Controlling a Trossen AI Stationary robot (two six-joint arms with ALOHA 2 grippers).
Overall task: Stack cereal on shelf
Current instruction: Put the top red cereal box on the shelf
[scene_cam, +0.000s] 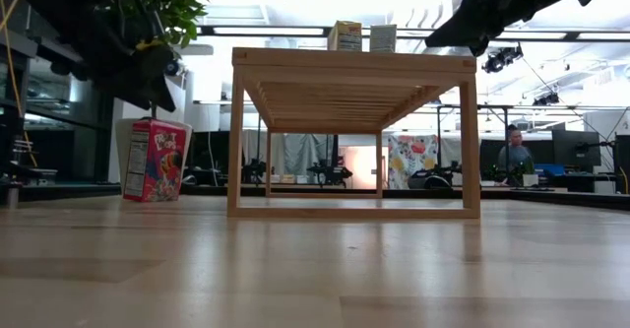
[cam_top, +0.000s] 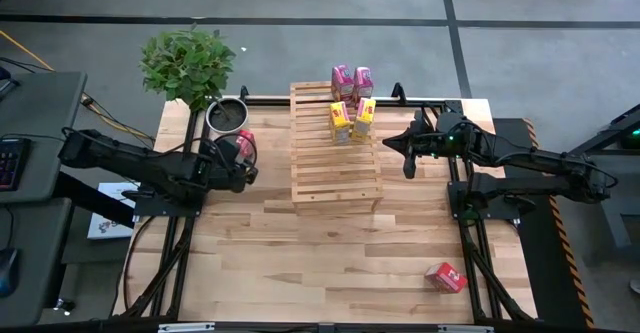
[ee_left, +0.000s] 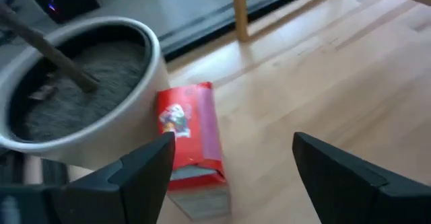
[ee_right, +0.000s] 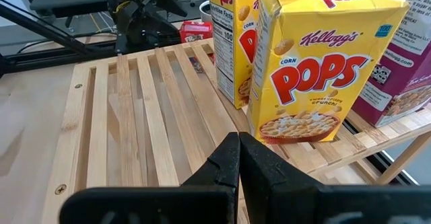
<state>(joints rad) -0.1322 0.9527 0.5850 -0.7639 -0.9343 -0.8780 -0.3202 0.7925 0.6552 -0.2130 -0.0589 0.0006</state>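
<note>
The shelf is a slatted wooden rack at the table's middle. At its far end stand two pink cereal boxes and two yellow ones, the yellow pair close ahead in the right wrist view. A red cereal box stands upright on the table beside a white pot. My left gripper hovers open just above and in front of it, and the box lies nearer one finger. Another red box lies near the table's front right. My right gripper is shut over the shelf's right edge.
A leafy plant rises from the white pot at the table's far left corner, close to my left gripper. The near half of the shelf top is bare slats. In the room beyond sits a person.
</note>
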